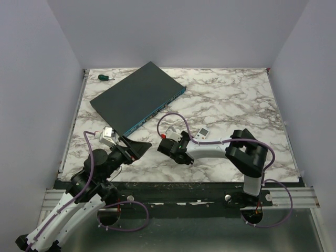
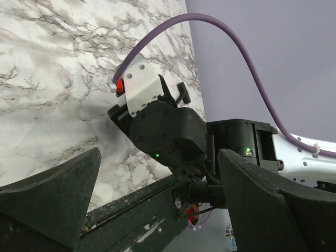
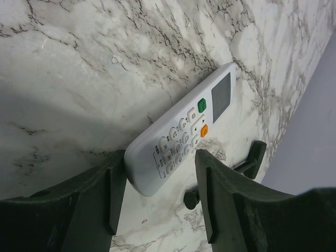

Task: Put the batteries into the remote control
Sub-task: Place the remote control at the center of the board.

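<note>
The white remote control [image 3: 181, 134] lies face up on the marble table, with its buttons and dark grey display showing. In the top view it [image 1: 203, 132] is right of centre. My right gripper [image 3: 160, 163] is open, low over the table, with its jaws around the remote's button end. The left finger [image 3: 113, 184] is against the remote's edge and the right finger [image 3: 210, 184] stands apart from it. In the top view the right gripper [image 1: 190, 139] partly covers the remote. My left gripper [image 1: 139, 148] is open and empty, just left of the right wrist. No batteries are in view.
A large flat dark network box [image 1: 137, 97] lies at the back left. A green-handled screwdriver [image 1: 105, 77] is in the far left corner. The table's near edge [image 2: 131, 202] runs just below my left gripper [image 2: 163, 210]. Walls enclose the table on three sides.
</note>
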Robot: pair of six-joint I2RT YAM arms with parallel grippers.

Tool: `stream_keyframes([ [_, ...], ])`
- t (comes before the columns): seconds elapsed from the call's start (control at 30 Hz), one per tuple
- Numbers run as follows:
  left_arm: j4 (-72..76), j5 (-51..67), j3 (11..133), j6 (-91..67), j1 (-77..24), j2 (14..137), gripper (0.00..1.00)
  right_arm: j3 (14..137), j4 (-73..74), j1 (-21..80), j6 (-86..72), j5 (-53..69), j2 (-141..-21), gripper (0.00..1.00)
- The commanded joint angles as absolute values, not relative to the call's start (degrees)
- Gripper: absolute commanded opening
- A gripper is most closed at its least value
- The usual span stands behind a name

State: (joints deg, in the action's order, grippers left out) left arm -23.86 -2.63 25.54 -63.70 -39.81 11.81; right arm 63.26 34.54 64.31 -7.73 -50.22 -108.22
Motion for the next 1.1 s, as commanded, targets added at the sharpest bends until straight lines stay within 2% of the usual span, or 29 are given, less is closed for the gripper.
stream_keyframes([
  [0.0, -25.16, -3.1, 26.94, -64.07, -39.55, 11.0, 0.95, 62.66, 32.55, 64.19, -8.0, -44.95, -108.2, 0.62],
  [0.23, -25.57, -2.89, 26.98, -64.34, -39.6, 10.77, 0.95, 62.56, 32.23, 64.19, -7.78, -41.33, -107.4, 0.67],
  [0.7, -25.37, -2.72, 26.37, -64.62, -39.56, 10.3, 0.95, 61.4, 31.84, 64.16, -6.7, -32.27, -102.76, 0.68],
  [0.97, -26.43, -3.25, 26.67, -64.08, -39.63, 10.17, 0.95, 58.72, 24.12, 63.85, -10.01, -24.29, -93.87, 0.69],
  [1.07, -26.83, -3.34, 27.12, -63.28, -39.6, 10.2, 0.95, 55.46, 17.54, 59.89, -12.13, -18.4, -89.84, 0.75],
])
